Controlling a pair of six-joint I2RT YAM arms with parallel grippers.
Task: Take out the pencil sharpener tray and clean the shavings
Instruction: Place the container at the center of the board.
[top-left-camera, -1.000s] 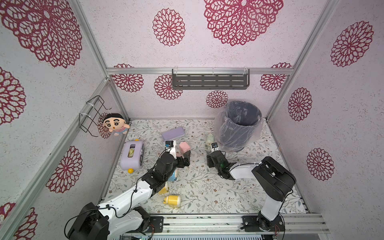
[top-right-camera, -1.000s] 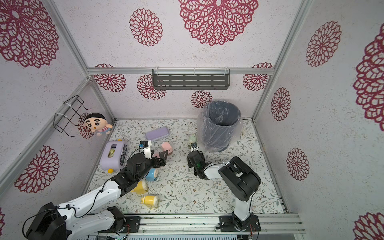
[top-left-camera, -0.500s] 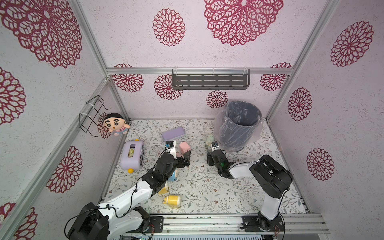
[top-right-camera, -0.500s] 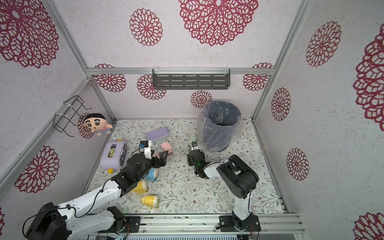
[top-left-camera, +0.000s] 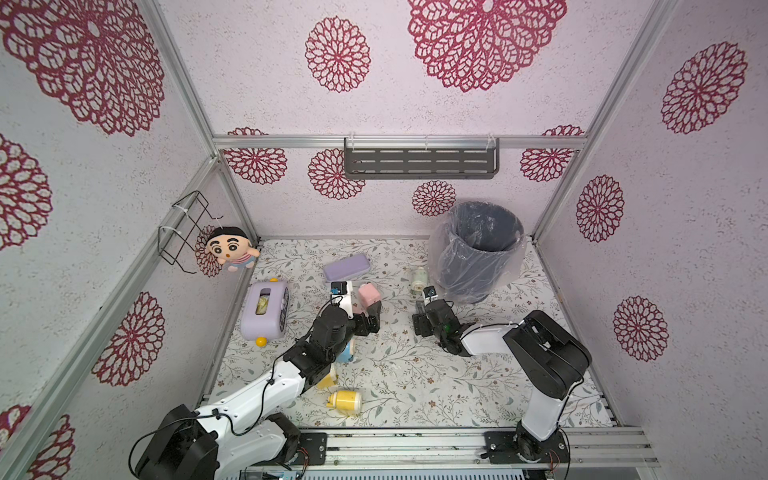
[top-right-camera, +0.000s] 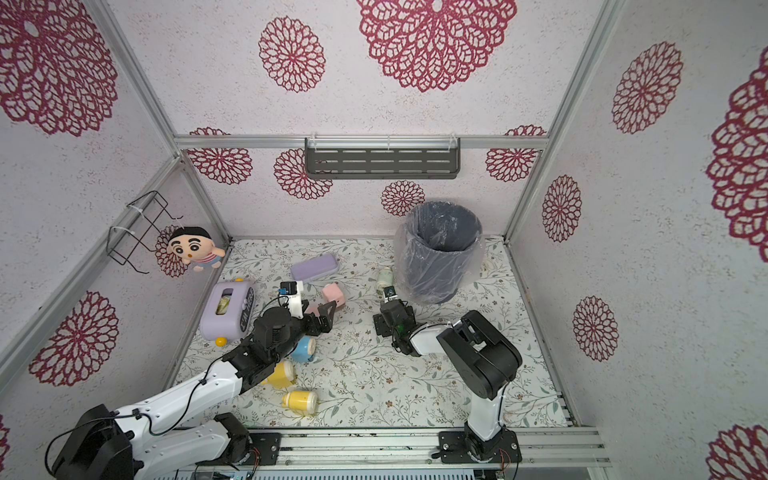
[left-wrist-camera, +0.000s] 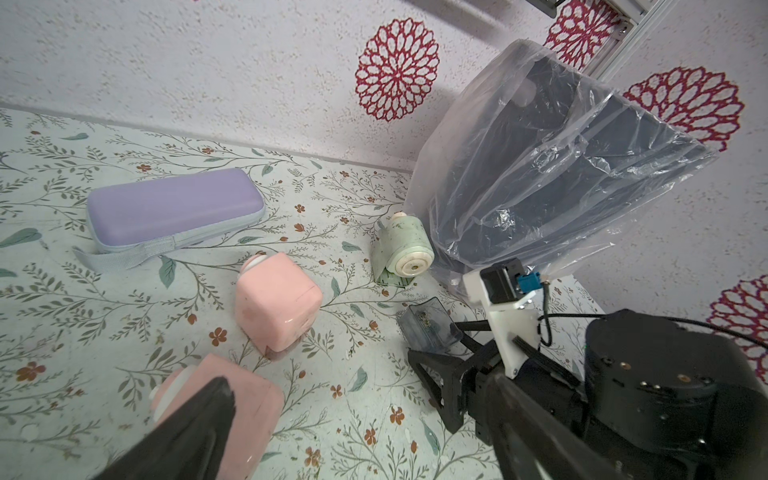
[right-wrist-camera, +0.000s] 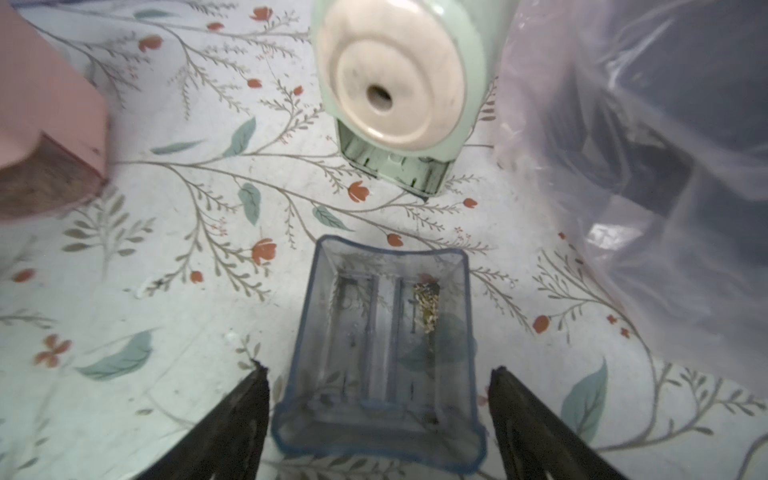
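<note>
You are partway through. The tray (right-wrist-camera: 380, 349) is already out and is lying flat on the counter (top-left-camera: 415, 374), open side up. Seen from above, it is lying apart from the green sharpener (right-wrist-camera: 395, 83), which is sitting at 12 o'clock from it. The shavings (right-wrist-camera: 428, 303) are sitting inside as a small tan clump along one side of the tray's floor. By my reading, letting go of the tray is the step you are working on.

Your right gripper (right-wrist-camera: 379, 368) is hovering low over the tray's near end with its fingers (right-wrist-camera: 232, 424) released. They are standing spread on either side of the tray with bare counter showing in each gap, so they are gripping nothing. Your left gripper (top-left-camera: 371, 319) is sitting at 9 o'clock from the tray, its fingers also spread and empty. One of them is lying beside a pink sharpener (left-wrist-camera: 216, 415), and I cannot tell whether it is touching.

The bin (top-left-camera: 469, 266) is standing near the tray, at about 2 o'clock from it, with a loose clear liner (left-wrist-camera: 540, 166) draping over its rim.

As I judge it, the next move is calling for you to finish opening the right fingers and draw back from the tray. Keep it level while drawing back so the clump is not sliding out. Leave it on the counter and move the right arm away. The tray is looking like thin, smooth plastic, so it may be slipping under a crooked pinch. The slack liner may be catching a finger on the way back.
</note>
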